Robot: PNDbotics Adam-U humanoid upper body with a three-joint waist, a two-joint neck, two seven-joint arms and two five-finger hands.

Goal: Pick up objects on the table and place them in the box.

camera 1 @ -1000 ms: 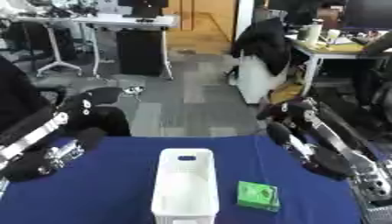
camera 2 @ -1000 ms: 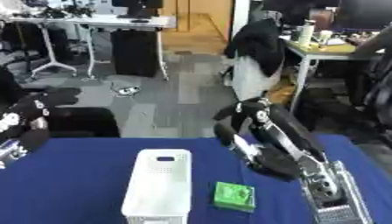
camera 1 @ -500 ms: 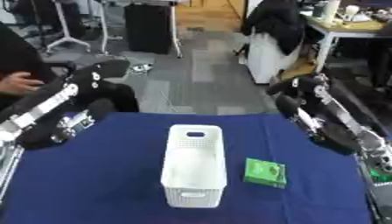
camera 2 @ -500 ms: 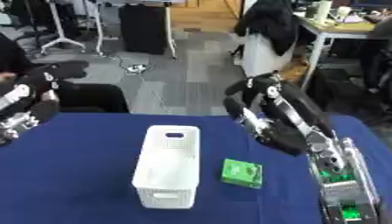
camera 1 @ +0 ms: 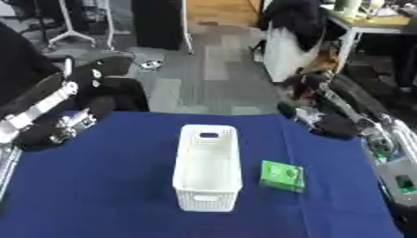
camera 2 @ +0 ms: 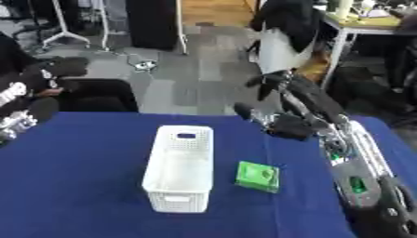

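Green packet (camera 1: 282, 176), centre-right, beside white box (camera 1: 208, 167); right robot hand (camera 2: 281, 124) nearer, above it, seemingly empty, fingers unclear

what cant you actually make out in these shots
- Green object: its markings are blurred in both eye views.
- Left hand: fingers blurred in the left eye view, cut by the frame edge in the right eye view.
- Right hand: finger pose blurred against the dark floor.
- White box: inside floor washed out.
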